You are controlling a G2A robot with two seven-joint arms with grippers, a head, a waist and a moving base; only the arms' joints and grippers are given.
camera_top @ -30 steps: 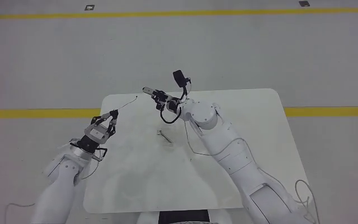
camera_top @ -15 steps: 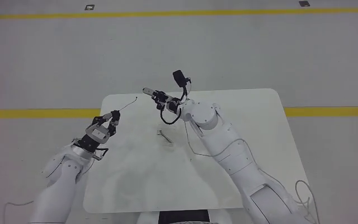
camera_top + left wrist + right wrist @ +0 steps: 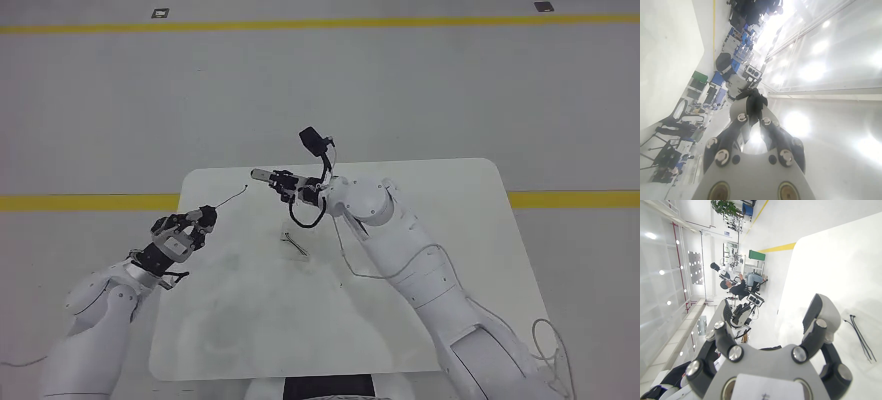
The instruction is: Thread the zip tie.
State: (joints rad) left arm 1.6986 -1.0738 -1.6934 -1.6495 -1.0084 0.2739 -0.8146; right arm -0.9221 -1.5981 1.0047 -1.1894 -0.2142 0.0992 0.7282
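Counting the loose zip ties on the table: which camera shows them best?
Right wrist view: the loose zip ties lie side by side on the table, heads and straps distinct. The top view shows one small dark mark. The left wrist view faces the ceiling.
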